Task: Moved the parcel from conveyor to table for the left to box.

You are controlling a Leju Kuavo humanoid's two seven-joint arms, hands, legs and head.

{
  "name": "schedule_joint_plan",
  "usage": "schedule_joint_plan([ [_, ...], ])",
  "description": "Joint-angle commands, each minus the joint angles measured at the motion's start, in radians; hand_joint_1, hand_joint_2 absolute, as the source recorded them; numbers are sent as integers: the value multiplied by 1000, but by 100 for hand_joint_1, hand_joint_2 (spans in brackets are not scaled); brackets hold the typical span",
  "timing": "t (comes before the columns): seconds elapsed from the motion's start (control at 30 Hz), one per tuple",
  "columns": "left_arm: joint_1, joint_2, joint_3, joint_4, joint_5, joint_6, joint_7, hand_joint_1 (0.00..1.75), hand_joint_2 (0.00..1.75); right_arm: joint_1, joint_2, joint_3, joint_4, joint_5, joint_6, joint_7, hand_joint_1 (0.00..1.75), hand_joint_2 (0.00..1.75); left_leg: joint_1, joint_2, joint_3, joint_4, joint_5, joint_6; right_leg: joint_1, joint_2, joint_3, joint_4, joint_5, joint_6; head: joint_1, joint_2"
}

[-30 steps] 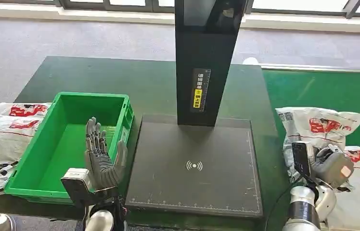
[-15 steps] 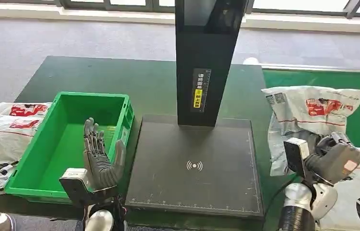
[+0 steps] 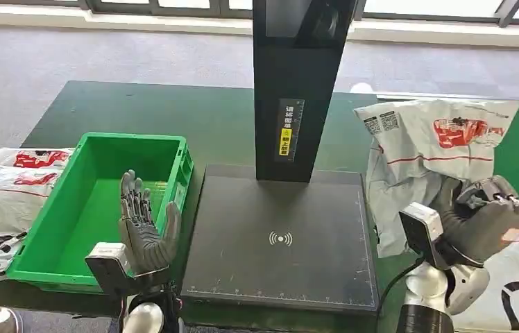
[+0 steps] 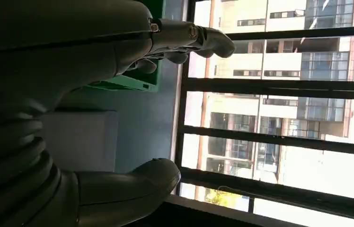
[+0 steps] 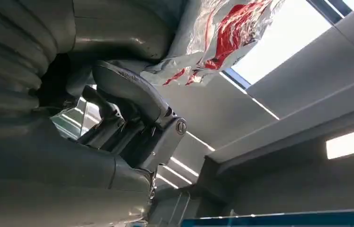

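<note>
White parcel [image 3: 429, 149] gripped aloft by right hand [image 3: 484, 220], left hand [image 3: 147, 225] spread empty over green bin [image 3: 48, 239]

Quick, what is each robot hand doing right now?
Left hand: open, holding nothing.
Right hand: holding the white parcel.

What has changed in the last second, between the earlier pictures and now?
The right hand, gripping the white parcel, has lifted it off the pile on the conveyor, up and slightly toward the black scanner plate. The parcel now hangs in the air. The left hand stayed open beside the green box; the parcels at far left did not move.
</note>
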Motion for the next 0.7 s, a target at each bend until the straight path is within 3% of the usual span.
schedule_joint_plan([
  [0.03, 26, -28, 27, 22, 2, 0, 3, 0, 175, 16, 11, 41, -12, -4, 2, 2, 175, 175, 0, 2, 2, -1, -1, 0, 0, 1, 2, -1, 0, -1, 0, 0],
  [0.7, 26, -28, 27, 22, 2, 0, 3, 0, 175, 16, 11, 41, -12, -4, 2, 2, 175, 175, 0, 2, 3, -2, -1, -1, 0, 1, 2, -2, 0, -1, 0, 0],
])
